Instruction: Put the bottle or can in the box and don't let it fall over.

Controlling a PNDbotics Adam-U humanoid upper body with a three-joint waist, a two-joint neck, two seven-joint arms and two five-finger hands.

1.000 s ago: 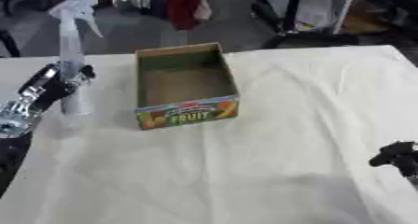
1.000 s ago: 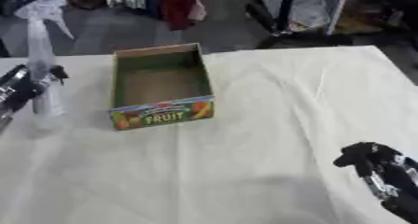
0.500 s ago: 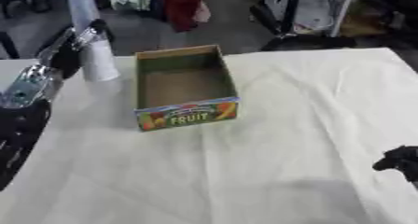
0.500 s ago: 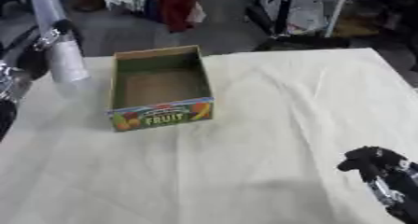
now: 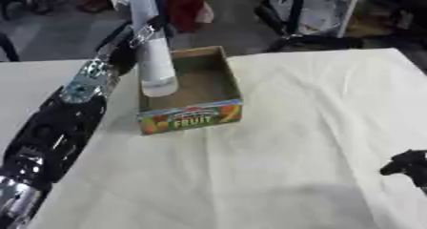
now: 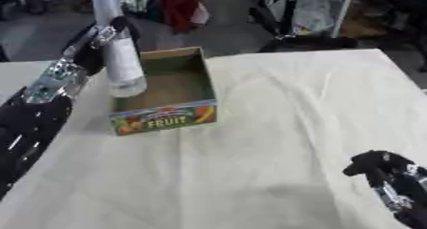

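The robot's black-and-silver left hand (image 5: 137, 35) grips a tall, clear plastic spray bottle (image 5: 154, 63), fingers curled round its body, and holds it upright in the air over the left wall of an open cardboard box (image 5: 223, 82). The box, printed with a colourful "FRUIT" label on its near side, stands on a table covered with a cream-white cloth (image 5: 292, 142). The bottle's base hangs just above the box's left rim, partly over the brown interior; its top runs out of the picture. The left arm stretches up from the lower left corner. The right hand (image 6: 380, 168) rests idle near the lower right corner, fingers curled and holding nothing.
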